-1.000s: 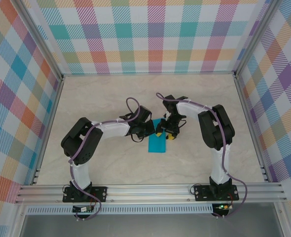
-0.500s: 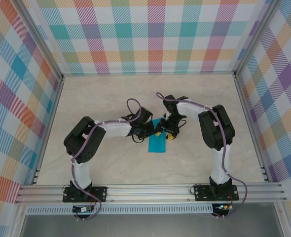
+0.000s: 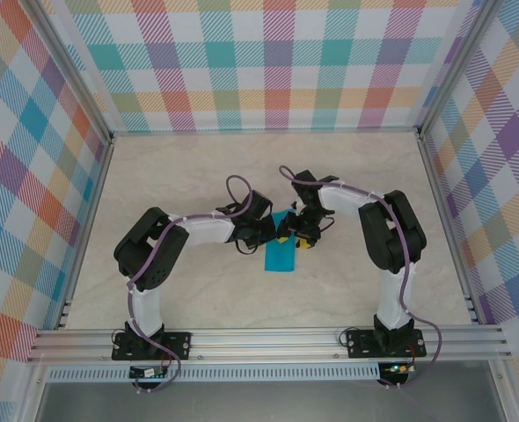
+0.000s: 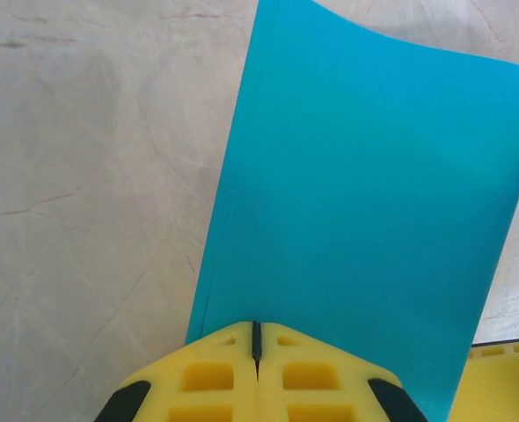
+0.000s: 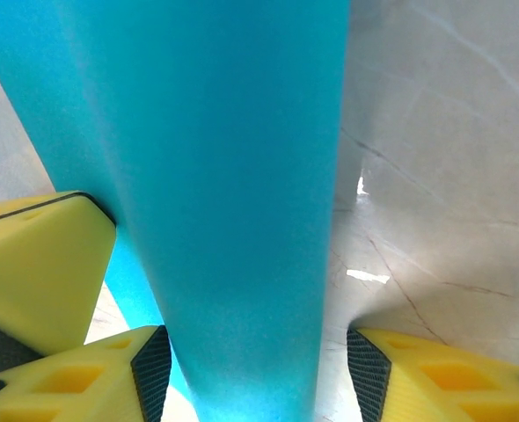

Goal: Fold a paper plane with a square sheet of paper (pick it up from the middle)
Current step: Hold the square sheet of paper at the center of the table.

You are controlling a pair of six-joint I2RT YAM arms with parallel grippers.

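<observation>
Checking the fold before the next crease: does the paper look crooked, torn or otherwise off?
The paper is bowed rather than flat: its far edge curves in the left wrist view. The shut left gripper has its tips at the paper's left side, and the open right gripper straddles it. No tear shows.

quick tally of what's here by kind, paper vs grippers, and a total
teal paper sheet: 1
grippers: 2, the left gripper and the right gripper
total: 3
</observation>
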